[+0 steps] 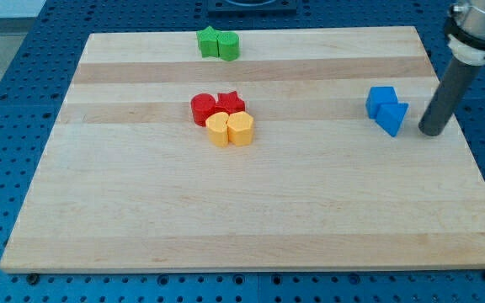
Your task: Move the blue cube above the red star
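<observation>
Blue cube [381,99] is found on the right part of the wooden bench [251,219], with a second blue block [391,117], wedge-like in shape, touching it on the side toward the view's bottom and right. My tip [432,132] is seen resting on the bench just to the view's right of the wedge-like blue block, a narrow strip of bare wood showing between them. No pincer is carried by the arm; the dark rod ends plainly, so nothing is clamped.

Red star [231,103] is placed well apart from the blue cube, toward the view's left, near the middle of the bench. It is pressed against a red round block [203,109] on its left. Two yellow blocks are set directly below this pair: a yellow block [218,130] on the left and a yellow rounded block [241,128] on the right, all four touching in one cluster.

Near the bench's top edge, above the cluster, a green star [208,41] and a green block [228,45] are seen side by side, touching. Between the blue cube and the red star only bare wood is shown.
</observation>
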{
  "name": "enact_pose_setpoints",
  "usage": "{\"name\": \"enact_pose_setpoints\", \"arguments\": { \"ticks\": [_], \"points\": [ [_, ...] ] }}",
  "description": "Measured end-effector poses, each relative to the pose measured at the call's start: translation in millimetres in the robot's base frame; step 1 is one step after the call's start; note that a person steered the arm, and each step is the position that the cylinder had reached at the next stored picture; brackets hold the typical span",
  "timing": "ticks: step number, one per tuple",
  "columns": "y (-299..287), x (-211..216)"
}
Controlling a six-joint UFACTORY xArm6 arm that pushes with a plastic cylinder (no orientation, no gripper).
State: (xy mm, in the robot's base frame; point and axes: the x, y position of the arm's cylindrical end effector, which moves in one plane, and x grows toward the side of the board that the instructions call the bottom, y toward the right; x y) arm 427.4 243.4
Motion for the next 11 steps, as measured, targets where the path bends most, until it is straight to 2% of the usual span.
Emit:
{"name": "enact_pose_setpoints", "arguments": {
  "ticks": [2, 4, 5, 7, 8, 9, 11],
  "points": [
    [-52.2, -53.7],
    [-137.9, -122.9],
    [-181.1, -140.7],
    [-136.1, -148.5],
    [-123.0, -167.7],
    [-140.4, -169.4],
    [-244.6, -168.8]
  ]
}}
